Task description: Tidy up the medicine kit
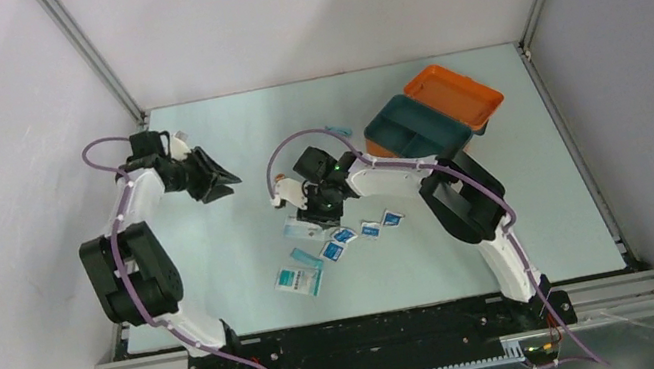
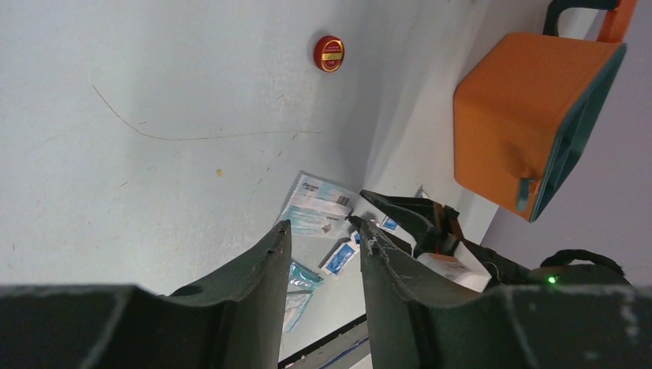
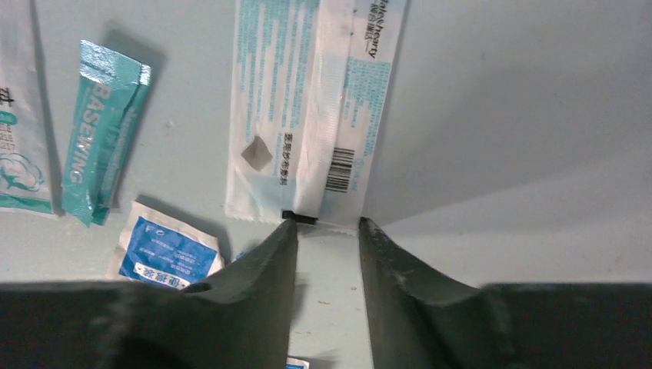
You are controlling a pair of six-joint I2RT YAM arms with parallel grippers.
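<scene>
right wrist – right claw (image 3: 323, 224) stood half open, empty, tips at the end of a long packet (image 3: 307, 100) | left wrist – left claw (image 2: 321, 227) hung half open, empty, over the bench (image 2: 154, 92) | top – kit (image 1: 433, 115) sat open at the bench's far right, apart from both claws

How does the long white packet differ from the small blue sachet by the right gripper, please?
The white packet is long, pale and barcoded; the blue sachet is small, squarish and deep blue. The packet's end lies at the tips of the right gripper; the sachet lies off beside one finger. Both lie flat on the table.
</scene>
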